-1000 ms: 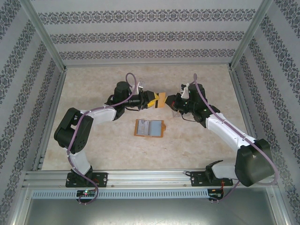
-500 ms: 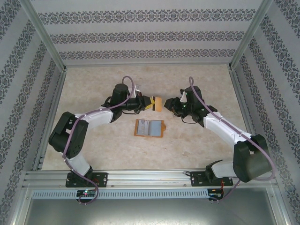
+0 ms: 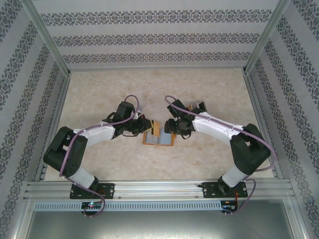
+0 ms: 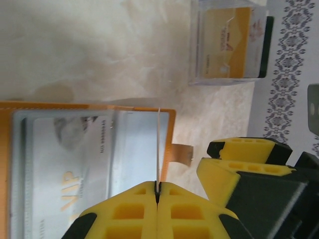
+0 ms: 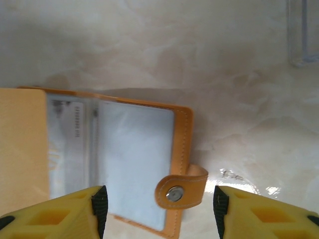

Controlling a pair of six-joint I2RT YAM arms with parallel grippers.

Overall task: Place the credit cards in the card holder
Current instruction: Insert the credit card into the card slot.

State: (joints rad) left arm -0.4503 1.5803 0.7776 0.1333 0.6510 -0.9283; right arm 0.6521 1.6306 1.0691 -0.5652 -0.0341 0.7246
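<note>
card holder (image 3: 158,139) lies open at frame centre, VIP card (image 4: 65,159) looks already pocketed; more in clear box (image 4: 195,55), upper right. Left gripper (image 4: 157,191) clamped on orange-yellow card (image 4: 158,149), edge-on over the holder, not yet in. Right gripper (image 5: 157,209) parted, empty. Versus earlier: both arms dropped from the higher handoff, right let go of the card

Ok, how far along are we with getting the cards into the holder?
Done: the card holder lies open with a pale VIP card already in a pocket. In hand: the left end effector pinches a thin card edge-on over the holder; the right end effector hangs open above it. Left: slot that card, then at least one orange-yellow card in the clear box.
</note>
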